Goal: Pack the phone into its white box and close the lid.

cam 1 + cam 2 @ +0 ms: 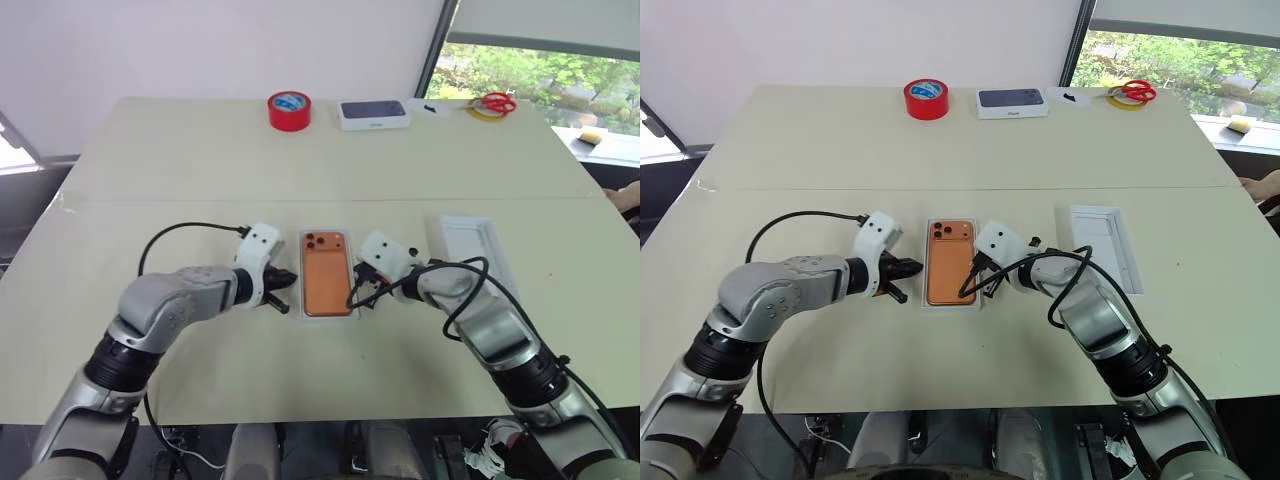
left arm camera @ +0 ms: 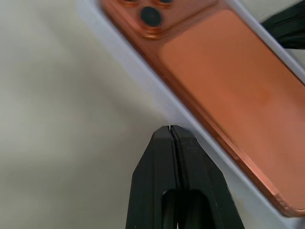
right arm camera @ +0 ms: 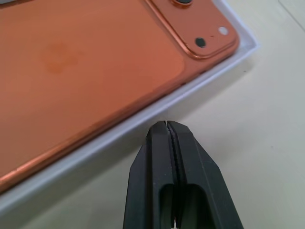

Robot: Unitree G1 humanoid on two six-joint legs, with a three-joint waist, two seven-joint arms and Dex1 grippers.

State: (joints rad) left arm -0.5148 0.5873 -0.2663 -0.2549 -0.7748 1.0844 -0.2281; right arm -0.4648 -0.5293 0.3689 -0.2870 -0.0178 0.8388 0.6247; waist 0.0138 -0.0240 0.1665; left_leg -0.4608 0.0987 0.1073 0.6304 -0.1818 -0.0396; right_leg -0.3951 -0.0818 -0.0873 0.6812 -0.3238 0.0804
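Note:
The orange phone (image 1: 327, 275) lies back up inside the white box (image 1: 303, 280) at the middle of the table, its camera cluster at the far end. My left gripper (image 1: 288, 282) is shut, with its tip (image 2: 170, 128) close beside the box's left wall. On the other side, my right gripper (image 1: 358, 290) is also shut, and its tip (image 3: 167, 123) sits just off the right wall. Neither holds anything. To the right of the right arm, the lid (image 1: 478, 250) lies on the table with its white inside up.
Along the table's far edge stand a red tape roll (image 1: 289, 110), a white box with a dark top (image 1: 374, 114), a small white card (image 1: 428, 106) and red-handled scissors (image 1: 495, 103). Black cables loop from both wrists over the table.

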